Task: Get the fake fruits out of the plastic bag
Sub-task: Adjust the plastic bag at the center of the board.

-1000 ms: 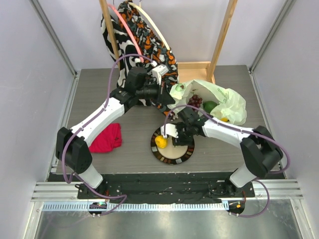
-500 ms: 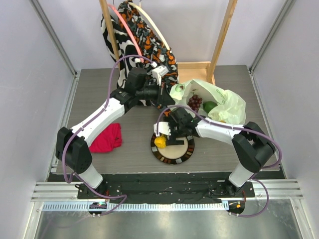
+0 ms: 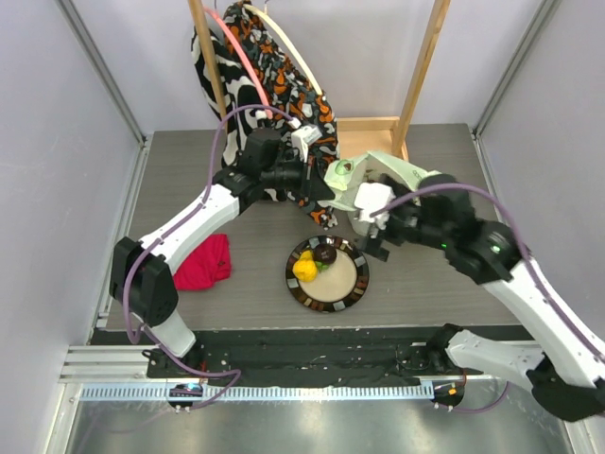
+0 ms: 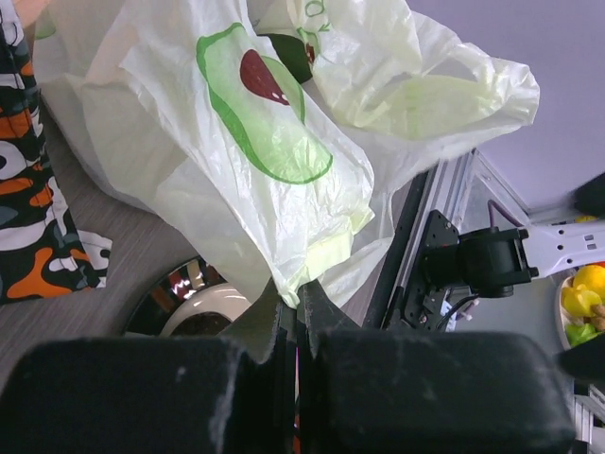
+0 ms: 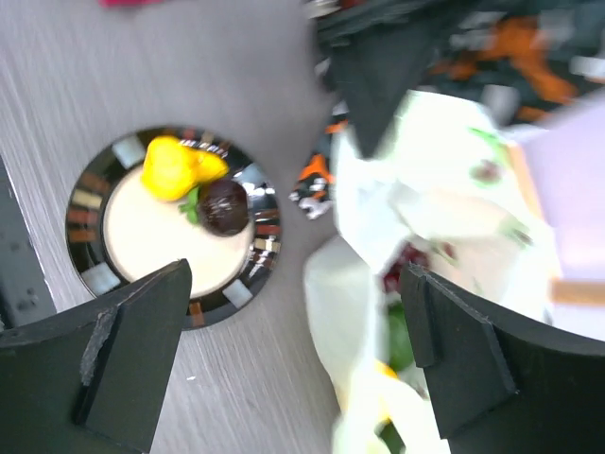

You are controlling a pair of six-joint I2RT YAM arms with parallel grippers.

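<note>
The pale green-white plastic bag [image 3: 345, 177] lies at the back right of the table, partly hidden by my right arm. My left gripper [image 3: 319, 187] is shut on its near edge [image 4: 301, 284] and holds it up. Inside the bag [image 5: 425, 180] I see dark red grapes [image 5: 408, 265], a green fruit [image 5: 402, 345] and a yellow one [image 5: 378, 380]. A yellow fruit [image 3: 304, 269] and a dark purple-brown fruit [image 3: 326, 255] lie on the round plate [image 3: 352, 293]. My right gripper [image 3: 374, 232] hangs open and empty above the table between plate and bag [image 5: 298, 359].
Zebra and orange patterned cloth bags [image 3: 265, 76] hang from a wooden frame [image 3: 421, 66] at the back. A red cloth [image 3: 203, 261] lies at the left. A wooden box [image 3: 373, 132] stands behind the plastic bag.
My right gripper has lifted off the plate and swung right, towards the bag. The dark fruit now lies on the plate beside the yellow one. The left gripper has kept its hold.
</note>
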